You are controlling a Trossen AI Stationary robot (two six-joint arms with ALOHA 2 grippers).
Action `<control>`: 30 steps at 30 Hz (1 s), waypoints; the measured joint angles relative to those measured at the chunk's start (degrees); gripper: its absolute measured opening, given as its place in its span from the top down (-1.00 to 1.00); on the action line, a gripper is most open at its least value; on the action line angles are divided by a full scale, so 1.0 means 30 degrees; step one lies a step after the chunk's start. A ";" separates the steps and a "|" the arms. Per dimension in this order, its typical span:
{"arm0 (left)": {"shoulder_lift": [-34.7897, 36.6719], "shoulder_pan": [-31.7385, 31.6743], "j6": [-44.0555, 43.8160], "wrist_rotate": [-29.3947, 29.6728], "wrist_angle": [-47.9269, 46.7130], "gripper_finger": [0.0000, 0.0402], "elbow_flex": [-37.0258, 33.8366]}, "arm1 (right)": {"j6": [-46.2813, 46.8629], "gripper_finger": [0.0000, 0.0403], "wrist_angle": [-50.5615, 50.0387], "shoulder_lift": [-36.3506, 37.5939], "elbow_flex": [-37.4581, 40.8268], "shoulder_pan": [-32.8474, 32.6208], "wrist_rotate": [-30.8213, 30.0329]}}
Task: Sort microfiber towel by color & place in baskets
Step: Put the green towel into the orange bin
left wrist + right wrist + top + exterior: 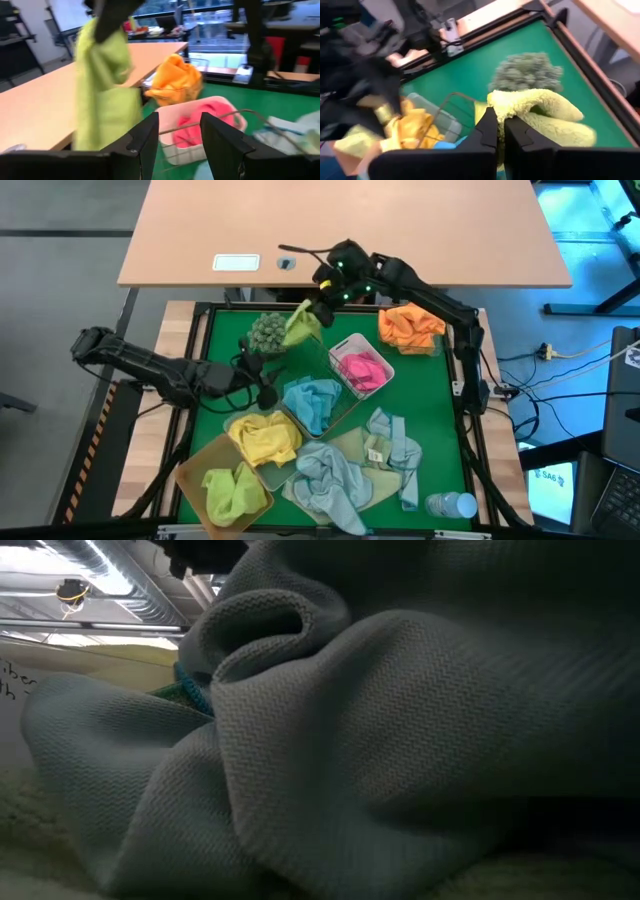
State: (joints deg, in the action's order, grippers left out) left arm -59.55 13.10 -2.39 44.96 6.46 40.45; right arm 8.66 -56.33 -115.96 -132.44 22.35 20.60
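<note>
Hanging from the right gripper (312, 310), a soft lime-green microfiber cloth (300, 326) droops over the far side of the green table mat (430, 395), the two dark fingers pinched together on its upper fold. Just beside the cloth lies a round grey-green bobbly ball (267, 332); whether the two touch is hard to tell from above. In the right wrist view the same cloth (540, 117) bulges out past the closed fingers, with the ball (526, 72) beyond it.

The left gripper (262, 380) is high over the left middle of the mat, its fingers apart and holding nothing.

The baskets sit across the mat. An orange cloth (410, 326) fills the bin at the far right corner. A pink cloth (362, 370) lies in the white rectangular bin (347, 343) at the centre. A light blue cloth (313, 402) sits in the wire mesh basket (342, 412) next to it. A yellow cloth (264, 436) lies in the frosted clear bin (290, 420), and another lime-green cloth (228, 490) lies in the amber bin (198, 458) at the near left corner.

A loose heap of light blue cloths (345, 470) remains on the mat near the front, with a clear plastic bottle (452, 505) lying beside it. The low view is filled by grey-blue woven fabric (400, 740) close to the lens.
</note>
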 joint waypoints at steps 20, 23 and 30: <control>-0.0080 -0.2454 -0.0444 -0.1906 0.0011 0.30 0.0000 | -0.0737 0.99 0.1891 0.0042 0.0007 -0.4070 0.0001; -0.0080 -0.2454 0.0029 -0.3653 0.0007 0.30 0.0000 | -0.1013 0.99 0.1901 0.0035 0.0007 -0.4386 0.0001; -0.0080 -0.2454 0.0350 -0.4878 0.0015 0.33 0.0000 | -0.1019 0.99 0.1927 0.0035 0.0007 -0.4619 0.0161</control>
State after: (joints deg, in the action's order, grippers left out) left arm -59.79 5.74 -1.34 30.32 6.50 40.45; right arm 5.61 -50.55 -115.85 -132.42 8.49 21.08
